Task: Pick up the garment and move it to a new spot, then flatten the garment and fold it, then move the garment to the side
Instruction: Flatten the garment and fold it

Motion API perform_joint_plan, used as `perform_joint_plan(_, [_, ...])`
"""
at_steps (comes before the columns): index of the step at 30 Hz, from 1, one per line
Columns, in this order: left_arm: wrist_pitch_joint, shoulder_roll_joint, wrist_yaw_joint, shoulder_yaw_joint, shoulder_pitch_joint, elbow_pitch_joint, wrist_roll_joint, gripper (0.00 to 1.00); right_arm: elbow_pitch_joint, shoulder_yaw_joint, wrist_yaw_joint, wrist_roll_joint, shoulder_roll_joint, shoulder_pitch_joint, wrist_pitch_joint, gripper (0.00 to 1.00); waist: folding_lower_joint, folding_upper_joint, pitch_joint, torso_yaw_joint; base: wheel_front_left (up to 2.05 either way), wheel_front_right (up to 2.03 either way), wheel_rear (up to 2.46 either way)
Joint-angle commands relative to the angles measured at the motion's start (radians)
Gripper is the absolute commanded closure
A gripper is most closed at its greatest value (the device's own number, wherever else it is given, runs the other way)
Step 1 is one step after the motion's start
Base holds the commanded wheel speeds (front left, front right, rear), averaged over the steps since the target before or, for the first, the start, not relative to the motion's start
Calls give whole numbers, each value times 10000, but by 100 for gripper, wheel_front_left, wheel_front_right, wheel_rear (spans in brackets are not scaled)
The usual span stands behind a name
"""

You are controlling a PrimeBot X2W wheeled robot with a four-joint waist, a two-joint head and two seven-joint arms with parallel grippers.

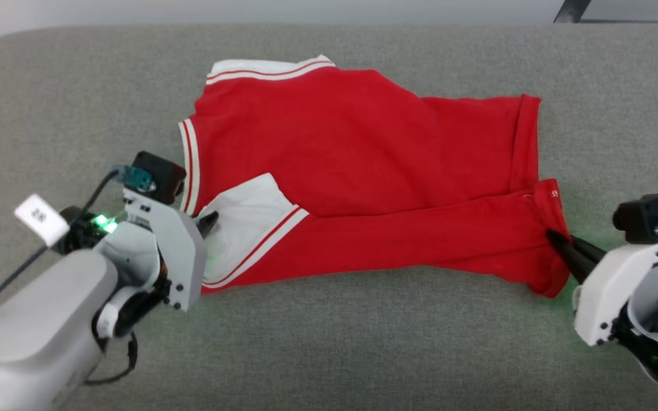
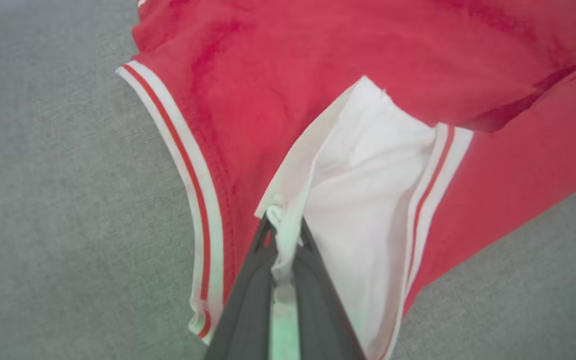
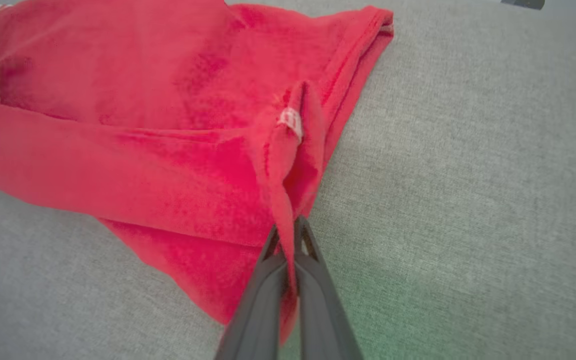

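Broadly, the grey cloth-covered worktop [image 1: 329, 354] is occupied at its middle by the red jersey [image 1: 352, 154], spread with its lettering hidden and its near edge raised into a long band. A fold appears to be in hand. The white sleeve [image 2: 368, 200] is pinched at its edge by the left jaws, fully closed on it. The red hem corner [image 3: 288, 165] is pinched by the right jaws, likewise closed. Both ends are best carried across together, level and taut, so a straight crease is laid. Nothing is seen in the path. A dark bar [image 1: 572, 10] is well apart, and a small white label [image 3: 290, 120] is sewn beside the hem.
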State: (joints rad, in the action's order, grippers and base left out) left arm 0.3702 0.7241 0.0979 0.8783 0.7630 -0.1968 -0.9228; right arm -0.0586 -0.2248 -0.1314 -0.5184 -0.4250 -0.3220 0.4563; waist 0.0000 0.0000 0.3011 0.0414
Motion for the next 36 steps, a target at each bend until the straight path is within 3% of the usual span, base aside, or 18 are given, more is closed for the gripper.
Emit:
perform_joint_plan(1, [96,-177,-190,-35,223,-366,-196,100,-87,10,7,98,219,-221,103,100,0,0,192,-92,0,0,0])
perform_joint_plan(8, [976,-739,-656,65,794,-1940,-690,100,-521,-228,7,217,652,-744,721,100,0,0,323,-99,0,0,0])
perform_joint_plan(9, [1055,-781,-647,46,873,-2066,-729,92,-564,-244,7,223,677,-803,811,100,0,0,313,-95,0,0,0])
perform_joint_plan(11, [1241,-902,-713,59,981,-2244,-860,87,-628,-266,7,149,757,-892,1010,100,0,0,263,-75,0,0,0])
perform_joint_plan(12, [1321,-896,-713,84,1062,-2316,-836,80,-661,-291,7,124,766,-910,1134,100,0,0,221,-58,0,0,0])
perform_joint_plan(14, [1416,-940,-645,46,1147,-2408,-908,45,-685,-296,7,88,778,-988,1322,100,0,0,107,-46,0,0,0])
perform_joint_plan(16, [1521,-899,-599,84,1189,-2460,-856,29,-751,-300,7,52,795,-972,1557,100,0,0,-25,-25,0,0,0])
perform_joint_plan(17, [1454,-874,-590,51,1222,-2419,-833,14,-746,-301,7,35,819,-970,1662,88,0,0,-95,-21,0,0,0])
perform_joint_plan(18, [1383,-850,-553,13,1234,-2390,-821,0,-744,-288,7,33,842,-976,1712,65,0,0,-177,-13,0,0,0])
perform_joint_plan(19, [1360,-831,-524,-5,1199,-2355,-851,0,-719,-287,7,76,821,-983,1739,43,0,0,-258,2,0,0,0])
perform_joint_plan(20, [1314,-788,-519,15,1164,-2280,-797,0,-723,-280,7,97,823,-961,1778,0,0,0,-349,14,0,0,0])
perform_joint_plan(30, [766,-482,119,-178,467,-1284,-794,0,-494,-225,7,171,775,-466,1355,0,0,0,-1172,142,0,0,0])
perform_joint_plan(36, [63,-225,762,-446,-304,-505,-866,0,206,-373,7,464,456,-80,-111,0,0,0,-1599,162,0,0,0])
